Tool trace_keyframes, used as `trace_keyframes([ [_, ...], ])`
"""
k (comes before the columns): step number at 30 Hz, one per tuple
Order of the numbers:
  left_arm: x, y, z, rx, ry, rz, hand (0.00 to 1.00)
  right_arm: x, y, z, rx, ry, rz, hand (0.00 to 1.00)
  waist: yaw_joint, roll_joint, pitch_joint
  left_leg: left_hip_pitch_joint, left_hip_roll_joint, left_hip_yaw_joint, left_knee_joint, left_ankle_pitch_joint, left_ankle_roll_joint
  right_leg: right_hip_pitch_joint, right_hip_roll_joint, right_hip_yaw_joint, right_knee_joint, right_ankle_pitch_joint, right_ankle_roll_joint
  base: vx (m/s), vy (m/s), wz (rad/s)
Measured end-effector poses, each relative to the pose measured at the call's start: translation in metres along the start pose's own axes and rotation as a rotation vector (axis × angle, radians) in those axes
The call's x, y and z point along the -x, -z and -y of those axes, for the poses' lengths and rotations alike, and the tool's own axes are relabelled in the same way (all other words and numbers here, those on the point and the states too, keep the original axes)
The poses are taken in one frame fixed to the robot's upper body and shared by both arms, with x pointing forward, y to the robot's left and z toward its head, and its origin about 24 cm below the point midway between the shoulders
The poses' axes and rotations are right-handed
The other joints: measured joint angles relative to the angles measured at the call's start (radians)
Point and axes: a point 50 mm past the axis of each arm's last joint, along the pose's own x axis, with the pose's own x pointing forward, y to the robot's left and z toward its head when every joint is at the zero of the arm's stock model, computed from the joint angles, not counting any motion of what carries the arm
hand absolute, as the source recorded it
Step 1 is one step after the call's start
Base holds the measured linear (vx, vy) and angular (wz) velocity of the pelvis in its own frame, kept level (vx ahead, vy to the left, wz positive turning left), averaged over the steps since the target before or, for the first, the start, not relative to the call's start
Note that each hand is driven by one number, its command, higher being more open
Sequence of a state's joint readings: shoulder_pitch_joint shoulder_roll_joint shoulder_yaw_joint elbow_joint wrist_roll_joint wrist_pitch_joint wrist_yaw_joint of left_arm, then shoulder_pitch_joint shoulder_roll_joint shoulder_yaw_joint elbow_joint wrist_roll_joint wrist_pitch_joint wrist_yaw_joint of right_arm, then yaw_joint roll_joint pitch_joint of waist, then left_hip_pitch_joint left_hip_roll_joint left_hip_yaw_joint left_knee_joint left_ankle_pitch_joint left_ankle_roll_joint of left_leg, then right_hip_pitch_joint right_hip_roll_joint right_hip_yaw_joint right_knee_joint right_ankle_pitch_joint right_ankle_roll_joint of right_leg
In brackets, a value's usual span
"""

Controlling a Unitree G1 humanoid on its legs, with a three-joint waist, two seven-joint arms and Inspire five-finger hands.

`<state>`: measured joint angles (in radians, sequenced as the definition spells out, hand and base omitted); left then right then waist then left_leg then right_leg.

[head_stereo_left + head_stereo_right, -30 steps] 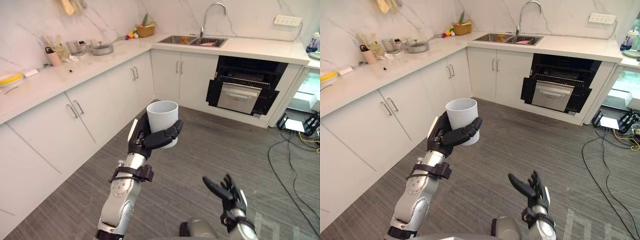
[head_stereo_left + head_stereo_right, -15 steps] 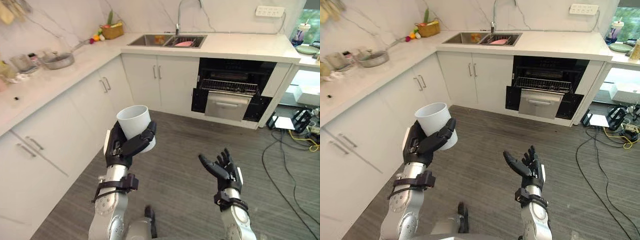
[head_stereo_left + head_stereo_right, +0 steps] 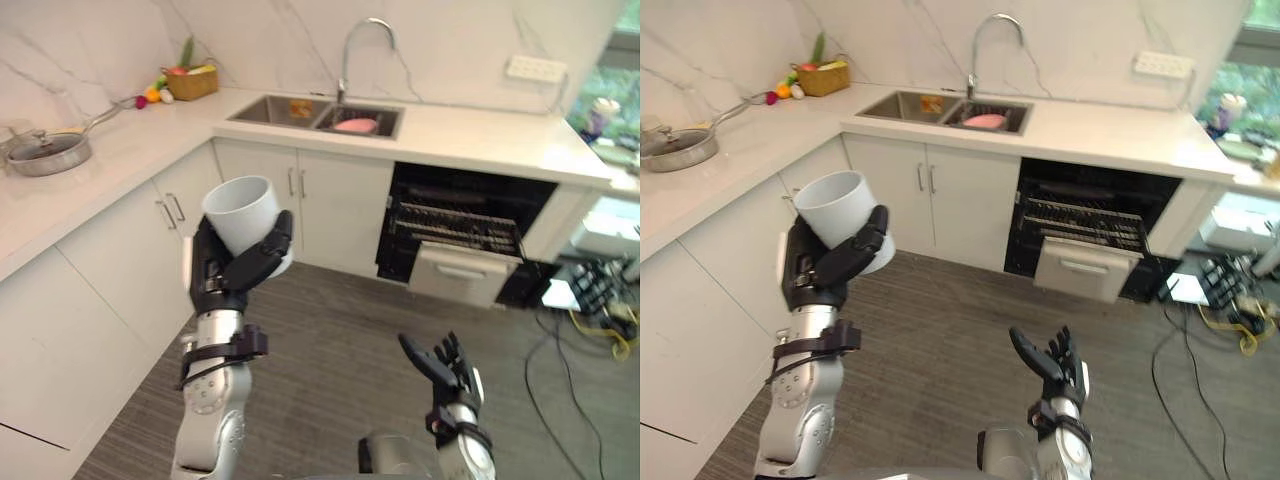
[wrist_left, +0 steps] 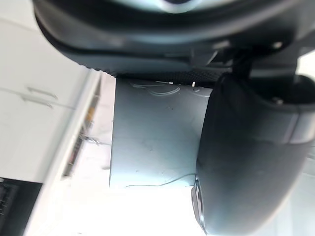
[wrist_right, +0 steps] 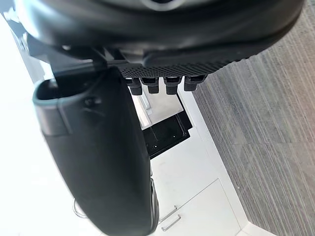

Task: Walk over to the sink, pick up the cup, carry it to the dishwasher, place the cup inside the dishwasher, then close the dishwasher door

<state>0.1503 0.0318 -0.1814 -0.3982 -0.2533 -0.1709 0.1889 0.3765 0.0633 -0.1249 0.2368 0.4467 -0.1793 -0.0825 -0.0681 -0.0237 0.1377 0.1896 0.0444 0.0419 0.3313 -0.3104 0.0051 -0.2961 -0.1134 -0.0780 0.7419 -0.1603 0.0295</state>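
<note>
While your left hand (image 3: 212, 278) grips the plain white cup (image 3: 240, 210), upright at near left beside the cabinet fronts, your right hand (image 3: 448, 368) hangs open. Bare floor (image 3: 330, 330) stretches to the far dishwasher (image 3: 455, 240), open under the counter (image 3: 470, 140) edge.

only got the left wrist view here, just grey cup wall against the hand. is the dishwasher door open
Observer: Yes. The dishwasher stands open under the counter, its door tilted outward below a wire rack.
Operator: is the cup upright
Observer: Yes. The cup is held mouth up in the left hand, fingers curled round its wall.
Operator: right hand busy?
Observer: No. The right hand is open and empty, low over the floor.
</note>
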Motion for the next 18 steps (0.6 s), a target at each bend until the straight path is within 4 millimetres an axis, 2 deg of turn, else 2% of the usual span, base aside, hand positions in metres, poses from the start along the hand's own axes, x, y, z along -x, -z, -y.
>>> trace_keyframes([
  [1, 0.0, -0.001, 0.003, 0.01, 0.011, 0.012, 0.0, 0.002, -0.006, 0.0, -0.004, -0.017, 0.033, 1.0, 0.006, -0.008, -0.005, 0.038, 0.002, -0.003, 0.009, -0.041, -0.021, 0.011, -0.025, -0.045, -0.202, 0.019, 0.003, 0.54, -0.297, 0.12],
  [2, 0.001, -0.002, 0.003, 0.013, 0.01, 0.019, 0.0, 0.002, -0.01, -0.003, -0.003, -0.042, 0.06, 1.0, 0.011, -0.022, -0.012, 0.067, 0.002, 0.0, 0.028, -0.08, -0.048, 0.028, -0.034, -0.073, -0.29, 0.118, -0.012, 0.57, -0.298, 0.06],
  [3, 0.002, 0.001, 0.003, 0.019, 0.002, 0.005, 0.0, 0.002, -0.014, -0.003, 0.008, -0.059, 0.078, 1.0, 0.011, -0.003, -0.017, 0.097, 0.025, -0.005, 0.039, -0.108, -0.059, 0.046, -0.02, -0.092, -0.274, 0.179, -0.046, 0.57, -0.266, -0.1],
  [4, 0.003, 0.005, 0.008, 0.047, -0.006, -0.01, 0.0, -0.002, -0.02, -0.004, 0.028, -0.086, 0.096, 1.0, 0.021, 0.035, -0.03, 0.114, 0.065, -0.005, 0.039, -0.109, -0.05, 0.046, 0.019, -0.098, -0.239, 0.131, -0.054, 0.51, -0.241, -0.1],
  [5, 0.002, 0.004, 0.01, 0.054, -0.005, -0.001, 0.0, -0.005, -0.024, -0.01, 0.028, -0.114, 0.114, 1.0, 0.021, 0.039, -0.032, 0.119, 0.075, -0.003, 0.039, -0.091, -0.05, 0.038, 0.026, -0.1, -0.204, 0.099, -0.07, 0.54, -0.303, -0.1],
  [6, 0.0, 0.004, 0.014, 0.071, -0.002, 0.003, 0.0, -0.007, -0.033, -0.018, 0.019, -0.144, 0.153, 1.0, 0.02, 0.043, -0.034, 0.126, 0.088, -0.003, 0.044, -0.069, -0.059, 0.033, 0.03, -0.111, -0.163, 0.048, -0.077, 0.4, -0.271, 0.07],
  [7, 0.0, 0.005, 0.016, 0.08, 0.0, 0.001, 0.0, -0.006, -0.038, -0.02, 0.014, -0.153, 0.174, 1.0, 0.018, 0.045, -0.035, 0.125, 0.096, -0.003, 0.054, -0.059, -0.061, 0.035, 0.031, -0.12, -0.152, 0.023, -0.077, 0.37, -0.275, 0.24],
  [8, 0.001, 0.006, 0.019, 0.099, 0.009, -0.008, 0.0, -0.006, -0.046, -0.025, -0.001, -0.159, 0.212, 1.0, 0.013, 0.046, -0.035, 0.1, 0.118, 0.005, 0.134, -0.036, -0.053, 0.055, 0.038, -0.142, -0.149, -0.018, -0.094, 0.32, -0.264, 0.33],
  [9, 0.002, 0.007, 0.021, 0.12, 0.015, -0.016, 0.0, -0.005, -0.051, -0.029, -0.015, -0.16, 0.238, 1.0, 0.014, 0.047, -0.033, 0.029, 0.153, 0.024, 0.302, 0.02, -0.055, 0.093, 0.053, -0.16, -0.164, -0.04, -0.099, 0.3, -0.259, 0.33],
  [10, 0.002, 0.007, 0.021, 0.123, 0.013, -0.016, 0.0, -0.004, -0.054, -0.03, -0.021, -0.162, 0.248, 1.0, 0.016, 0.05, -0.031, -0.018, 0.173, 0.027, 0.404, 0.074, -0.056, 0.116, 0.061, -0.168, -0.173, -0.051, -0.101, 0.28, -0.248, 0.2],
  [11, 0.002, 0.007, 0.02, 0.12, 0.006, -0.014, 0.0, -0.003, -0.059, -0.031, -0.033, -0.169, 0.268, 1.0, 0.021, 0.059, -0.029, -0.116, 0.221, 0.022, 0.6, 0.249, -0.061, 0.167, 0.089, -0.174, -0.199, -0.068, -0.11, 0.29, -0.215, 0.01],
  [12, 0.002, 0.007, 0.017, 0.115, -0.012, -0.016, 0.0, -0.002, -0.06, -0.033, -0.042, -0.177, 0.275, 1.0, 0.031, 0.07, -0.025, -0.207, 0.272, 0.018, 0.769, 0.368, -0.086, 0.23, 0.121, -0.174, -0.246, -0.075, -0.118, 0.31, -0.194, -0.04],
  [13, 0.002, 0.007, 0.016, 0.114, -0.017, -0.017, 0.0, -0.002, -0.061, -0.033, -0.041, -0.177, 0.279, 1.0, 0.03, 0.076, -0.023, -0.253, 0.293, 0.021, 0.848, 0.365, -0.082, 0.264, 0.133, -0.175, -0.272, -0.078, -0.121, 0.33, -0.141, -0.06],
  [14, 0.003, 0.007, 0.015, 0.111, -0.025, -0.02, 0.0, -0.002, -0.061, -0.032, -0.036, -0.175, 0.279, 1.0, 0.029, 0.077, -0.022, -0.325, 0.307, 0.042, 0.932, 0.343, -0.062, 0.324, 0.146, -0.174, -0.322, -0.08, -0.122, 0.43, -0.122, -0.06],
  [15, 0.003, 0.007, 0.014, 0.11, -0.034, -0.019, 0.0, -0.001, -0.062, -0.032, -0.035, -0.177, 0.285, 1.0, 0.032, 0.075, -0.023, -0.382, 0.316, 0.088, 0.927, 0.304, -0.039, 0.376, 0.151, -0.167, -0.375, -0.081, -0.122, 0.36, -0.094, -0.13],
  [16, 0.003, 0.007, 0.013, 0.112, -0.037, -0.02, 0.0, -0.002, -0.062, -0.032, -0.04, -0.18, 0.288, 1.0, 0.036, 0.074, -0.025, -0.399, 0.321, 0.119, 0.893, 0.281, -0.031, 0.393, 0.153, -0.16, -0.395, -0.08, -0.122, 0.45, -0.076, -0.31],
  [17, 0.003, 0.008, 0.013, 0.127, -0.044, -0.027, 0.0, -0.002, -0.063, -0.033, -0.049, -0.184, 0.294, 1.0, 0.047, 0.073, -0.03, -0.419, 0.321, 0.181, 0.765, 0.23, -0.029, 0.415, 0.153, -0.138, -0.429, -0.079, -0.116, 0.38, -0.025, -0.47],
  [18, 0.003, 0.009, 0.013, 0.127, -0.048, -0.036, 0.0, -0.005, -0.065, -0.035, -0.046, -0.192, 0.299, 1.0, 0.055, 0.074, -0.044, -0.419, 0.301, 0.219, 0.554, 0.193, -0.038, 0.422, 0.148, -0.114, -0.454, -0.067, -0.109, 0.47, -0.022, -0.5],
])
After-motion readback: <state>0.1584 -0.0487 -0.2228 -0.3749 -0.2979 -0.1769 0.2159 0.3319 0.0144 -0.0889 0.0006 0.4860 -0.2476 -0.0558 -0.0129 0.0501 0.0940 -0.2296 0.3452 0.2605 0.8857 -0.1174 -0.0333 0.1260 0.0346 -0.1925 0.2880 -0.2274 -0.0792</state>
